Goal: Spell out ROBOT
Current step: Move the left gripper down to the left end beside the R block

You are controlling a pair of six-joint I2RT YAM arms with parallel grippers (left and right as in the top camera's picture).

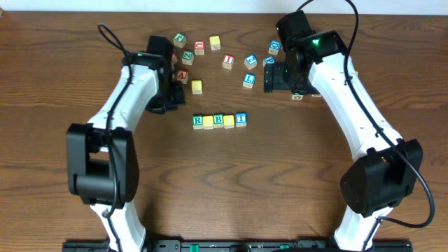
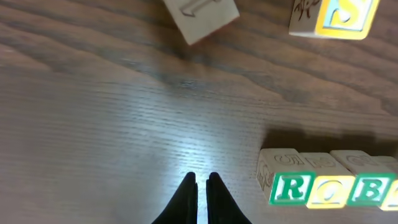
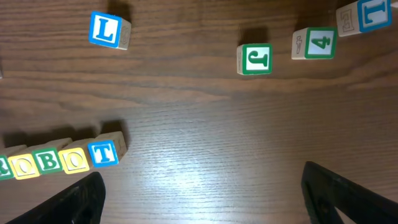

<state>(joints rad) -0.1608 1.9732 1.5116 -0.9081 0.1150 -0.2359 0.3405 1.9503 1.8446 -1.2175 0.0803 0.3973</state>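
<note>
Five wooden cubes stand side by side in a row [image 1: 218, 120] at the table's middle, reading R, O, B, O, T. In the left wrist view the green R [image 2: 290, 188], a yellow O [image 2: 328, 191] and the green B [image 2: 370, 190] show at the lower right. The right wrist view shows the yellow O [image 3: 76, 160] and blue T [image 3: 102, 153] at the lower left. My left gripper [image 2: 201, 186] is shut on nothing, over bare table left of the R. My right gripper [image 3: 204, 172] stands wide open and empty, right of the T.
Several loose letter cubes lie scattered behind the row, among them a blue L [image 3: 106, 30], a green J [image 3: 255, 59], a green 4 [image 3: 314, 43] and a yellow S [image 2: 339, 15]. In the overhead view both arms [image 1: 126, 91] [image 1: 350, 91] flank the row.
</note>
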